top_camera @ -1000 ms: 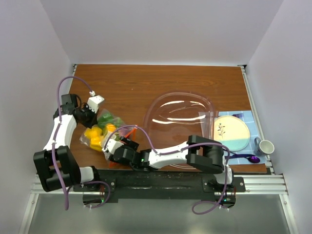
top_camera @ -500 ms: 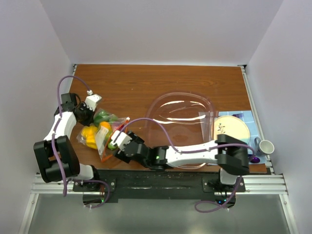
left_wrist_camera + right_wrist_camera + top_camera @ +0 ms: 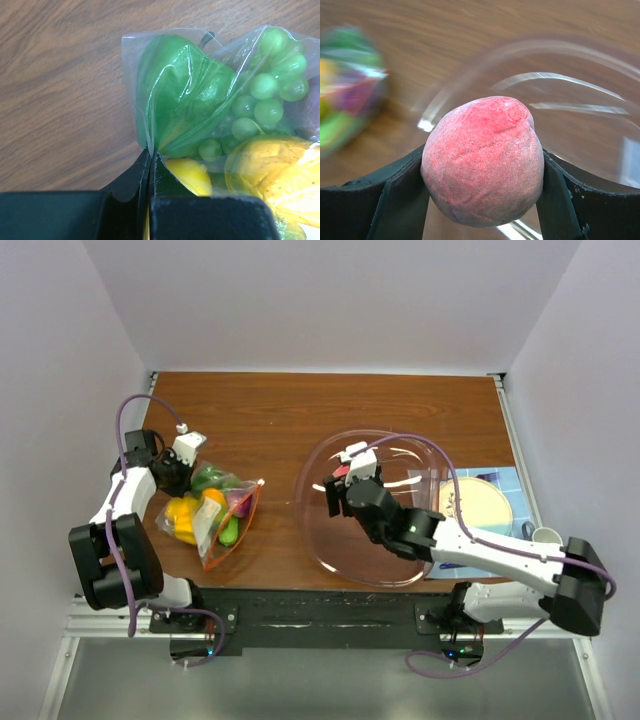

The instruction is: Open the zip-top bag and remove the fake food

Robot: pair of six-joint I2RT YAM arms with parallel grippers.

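The zip-top bag [image 3: 215, 515] lies at the table's left with its red-orange zip mouth open toward the near right. It holds green, yellow, orange and purple fake food [image 3: 265, 100]. My left gripper [image 3: 178, 472] is shut on the bag's far corner [image 3: 148, 142]. My right gripper [image 3: 338, 483] is shut on a pink-red toy peach [image 3: 482, 160] and holds it over the left part of the large clear bowl [image 3: 400, 445]. The bag shows blurred at the left of the right wrist view [image 3: 350, 95].
A round yellow and blue plate [image 3: 478, 512] lies on a blue tiled mat [image 3: 505, 480] at the right. A small white cup [image 3: 546, 541] stands at the right edge.
My right arm has pulled the peach out of the bag's mouth and swung right, over the bowl. The bag's mouth stays open. The left gripper has kept its hold.
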